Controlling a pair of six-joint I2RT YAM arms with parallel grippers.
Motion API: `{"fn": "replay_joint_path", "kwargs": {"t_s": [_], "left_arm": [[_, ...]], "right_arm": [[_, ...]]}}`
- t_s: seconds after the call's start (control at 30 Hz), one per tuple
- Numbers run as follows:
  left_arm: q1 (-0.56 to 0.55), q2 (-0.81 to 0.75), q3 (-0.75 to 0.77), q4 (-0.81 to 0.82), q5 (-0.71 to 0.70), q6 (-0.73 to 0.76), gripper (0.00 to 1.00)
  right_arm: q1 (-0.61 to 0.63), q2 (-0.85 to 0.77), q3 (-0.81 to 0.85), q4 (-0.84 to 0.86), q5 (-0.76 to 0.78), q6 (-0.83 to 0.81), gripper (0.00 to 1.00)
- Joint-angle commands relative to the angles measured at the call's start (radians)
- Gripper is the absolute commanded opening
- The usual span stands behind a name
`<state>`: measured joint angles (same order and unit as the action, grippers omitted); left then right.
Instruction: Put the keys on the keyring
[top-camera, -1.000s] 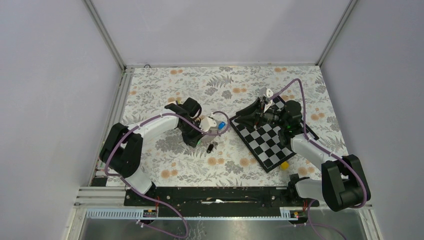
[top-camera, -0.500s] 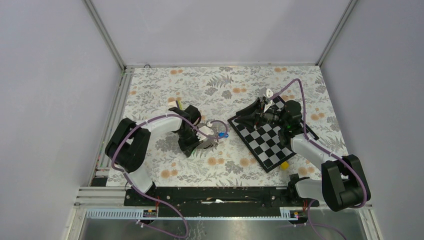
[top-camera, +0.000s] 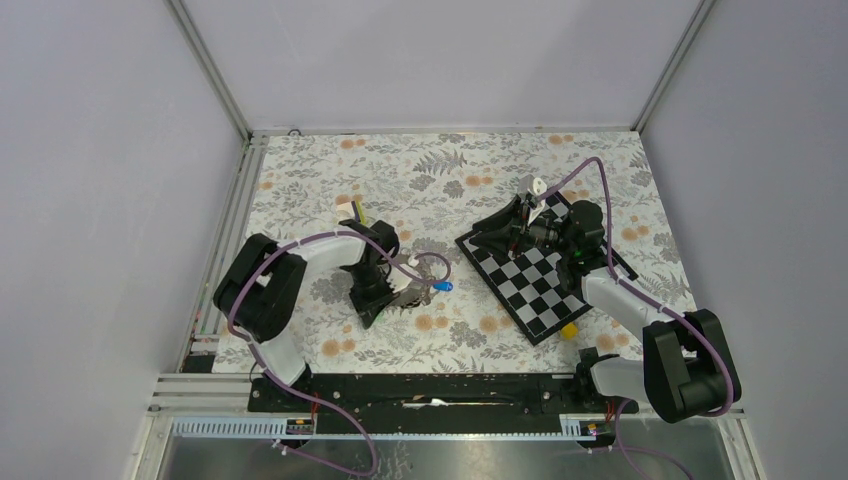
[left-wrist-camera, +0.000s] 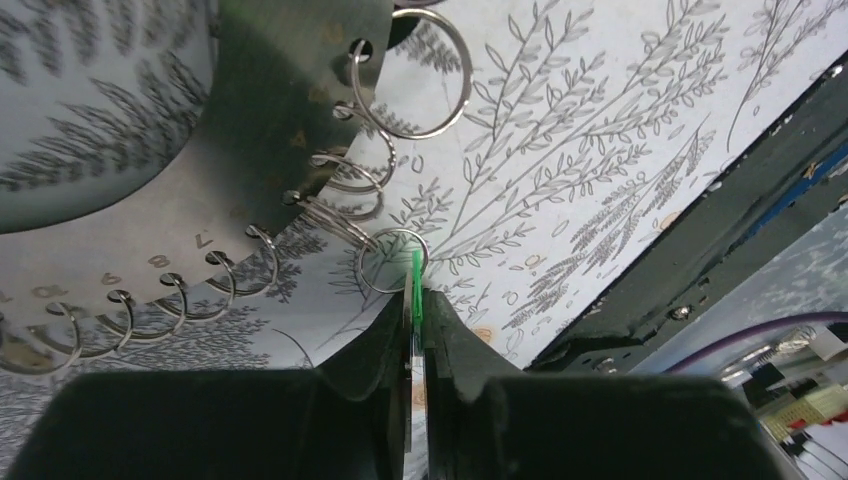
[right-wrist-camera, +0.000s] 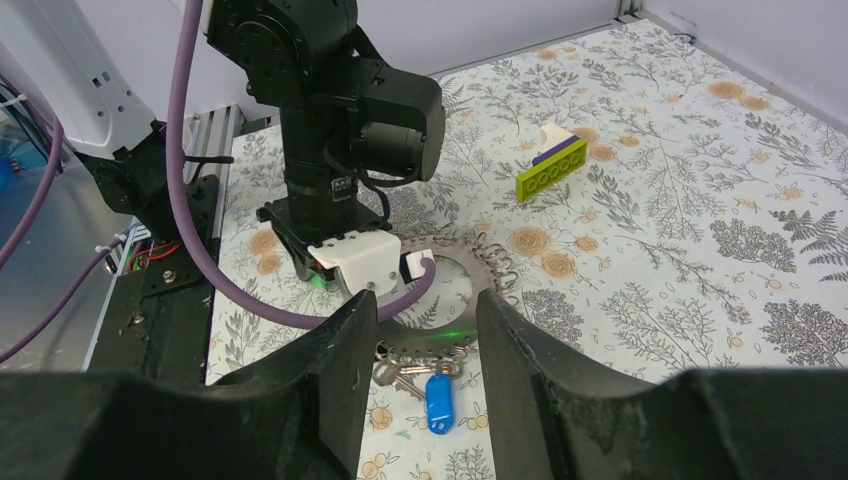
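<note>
The keyring (left-wrist-camera: 190, 190) is a flat silver-grey metal disc with several small split rings along its edge. It lies on the floral table, also in the right wrist view (right-wrist-camera: 455, 290) and the top view (top-camera: 418, 291). My left gripper (left-wrist-camera: 415, 300) is shut on the bright green key (left-wrist-camera: 416, 272), whose tip is at one small ring (left-wrist-camera: 385, 262). The blue key (right-wrist-camera: 438, 398) lies at the disc's right edge beside a bare silver key (right-wrist-camera: 395, 375), and shows in the top view (top-camera: 443, 286). My right gripper (right-wrist-camera: 424, 305) is open and empty, held over the checkerboard's left corner (top-camera: 503, 232). The black-brown key is hidden.
The black-and-white checkerboard (top-camera: 537, 288) lies right of centre under the right arm. A small yellow block (top-camera: 568, 331) sits at its near corner. The yellow-green stick (right-wrist-camera: 552, 168) lies behind the left arm (top-camera: 357, 213). The black base rail (top-camera: 430, 388) runs along the near edge.
My left gripper has moved toward the near edge, and the keyring and blue key have shifted with it. The black-brown key has gone from sight. The right arm has not moved.
</note>
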<state>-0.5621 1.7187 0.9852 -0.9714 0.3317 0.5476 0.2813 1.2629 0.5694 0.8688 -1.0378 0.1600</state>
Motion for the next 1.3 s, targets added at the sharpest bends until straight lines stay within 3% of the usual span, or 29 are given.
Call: {"fn": "replay_joint_path", "kwargs": {"t_s": [0.0,0.33,0.63,1.1,1.27], "left_arm": [[-0.002,0.017,-0.023,-0.015,-0.029,-0.014,0.12],[-0.002,-0.058,-0.038,-0.019,-0.061,-0.048,0.38],[0.004,-0.183,0.031,0.004,-0.079,-0.063,0.53],[0.004,-0.011,0.19,0.298,-0.145,-0.108,0.54],[0.004,0.071,0.244,0.308,-0.133,-0.103,0.51]], "right_arm": [[-0.005,-0.001,0.022,0.021,-0.001,-0.017,0.49],[-0.005,0.002,0.021,0.022,-0.005,-0.018,0.49],[-0.005,-0.001,0.022,0.024,-0.005,-0.017,0.49],[-0.022,-0.064,0.02,0.002,-0.001,-0.044,0.49],[-0.029,-0.06,0.02,0.0,-0.002,-0.044,0.49]]}}
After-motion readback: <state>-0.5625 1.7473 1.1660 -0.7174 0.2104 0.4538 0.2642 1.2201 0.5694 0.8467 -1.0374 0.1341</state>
